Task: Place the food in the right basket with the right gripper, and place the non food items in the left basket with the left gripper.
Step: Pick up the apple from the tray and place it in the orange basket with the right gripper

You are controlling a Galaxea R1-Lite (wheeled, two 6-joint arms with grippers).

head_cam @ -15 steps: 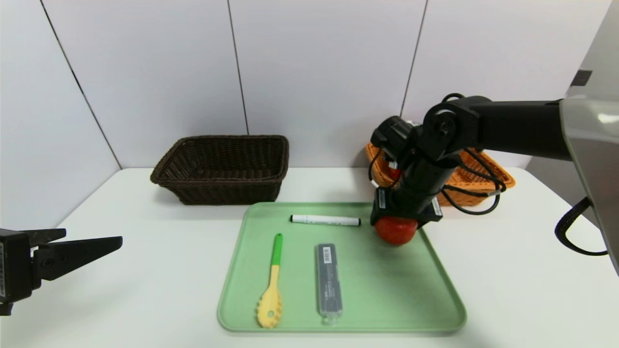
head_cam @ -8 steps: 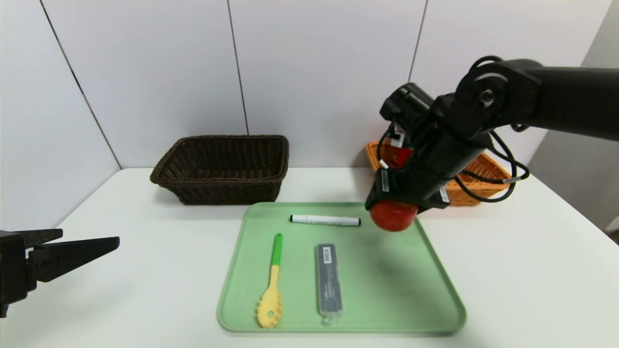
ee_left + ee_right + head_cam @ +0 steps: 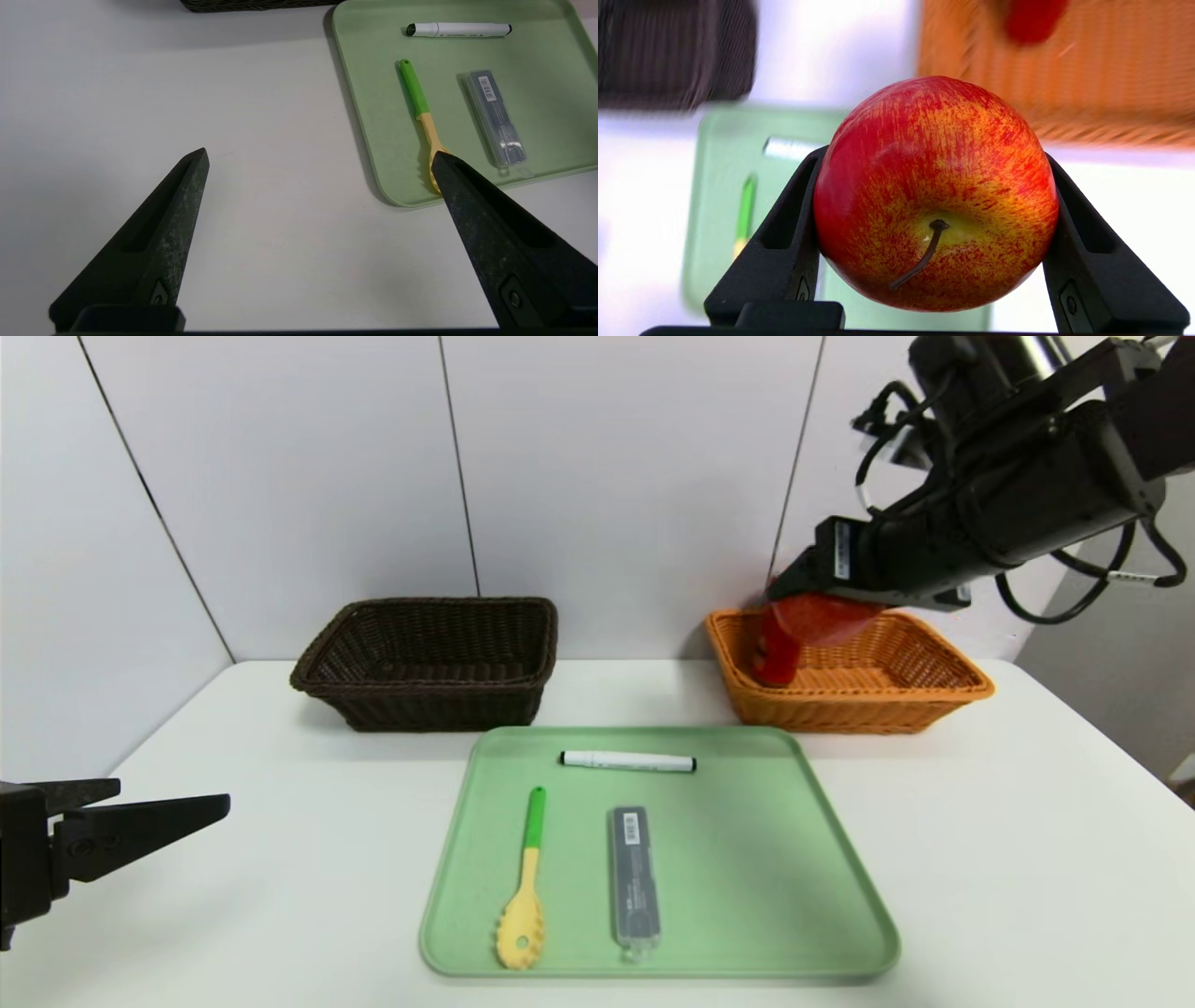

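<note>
White desk [image 3: 280, 859] under pale panels: the right gripper [image 3: 931, 196] has lifted the apple [image 3: 934, 193] off the green tray [image 3: 747, 896] – jaws clamped on it – above the orange basket [image 3: 934, 695] at the far right edge. Release looks next. The left gripper [image 3: 317, 161] waits, jaws wide, near the left edge.

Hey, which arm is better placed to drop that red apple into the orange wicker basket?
Right. The right end effector is clamped on the red apple above the orange wicker basket; the left end effector sits open far off.
</note>
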